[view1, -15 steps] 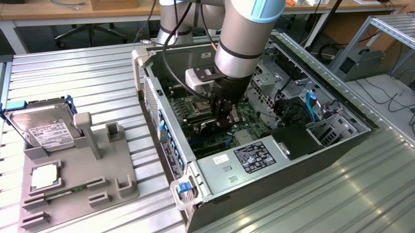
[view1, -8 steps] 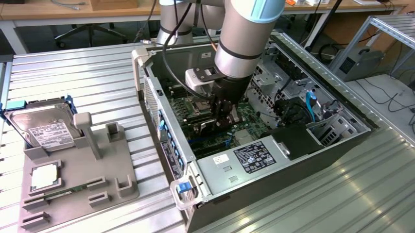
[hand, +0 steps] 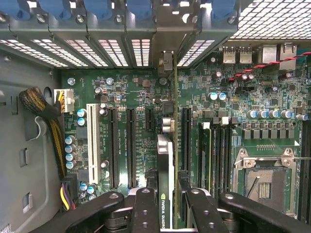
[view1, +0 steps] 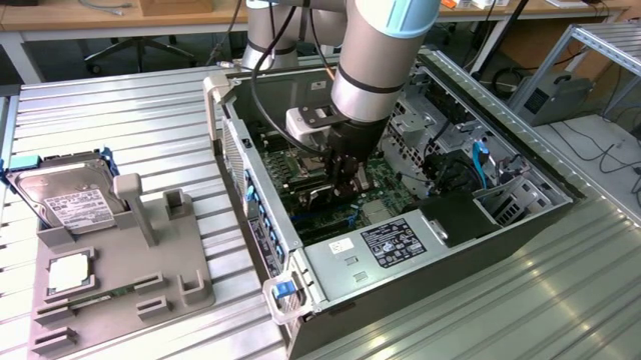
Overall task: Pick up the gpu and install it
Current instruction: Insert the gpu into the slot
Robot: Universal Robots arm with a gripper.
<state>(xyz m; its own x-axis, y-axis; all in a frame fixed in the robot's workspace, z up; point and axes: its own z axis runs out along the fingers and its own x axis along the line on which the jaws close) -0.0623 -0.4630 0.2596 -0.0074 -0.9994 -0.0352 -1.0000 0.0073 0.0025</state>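
The gpu [hand: 165, 160] shows edge-on in the wrist view as a thin card with a green label. My gripper [hand: 167, 199] is shut on it, one black finger [hand: 145, 206] on each side. The card stands upright over the green motherboard [hand: 131, 97], in line with the black expansion slots [hand: 185, 141], its far end reaching the slotted rear covers [hand: 141, 51]. In the exterior view my gripper [view1: 346, 176] is lowered inside the open computer case [view1: 260, 217], with the gpu [view1: 338, 196] just below it, close to the board.
Left of the case, a grey fixture [view1: 120, 277] holds a silver hard drive [view1: 65, 199], a processor chip [view1: 68, 271] and a memory stick [view1: 100, 298]. Inside the case are the power supply [view1: 386, 244], drive cages [view1: 501, 199] and braided cables [hand: 43, 111]. The empty processor socket [hand: 265, 177] lies beside the slots.
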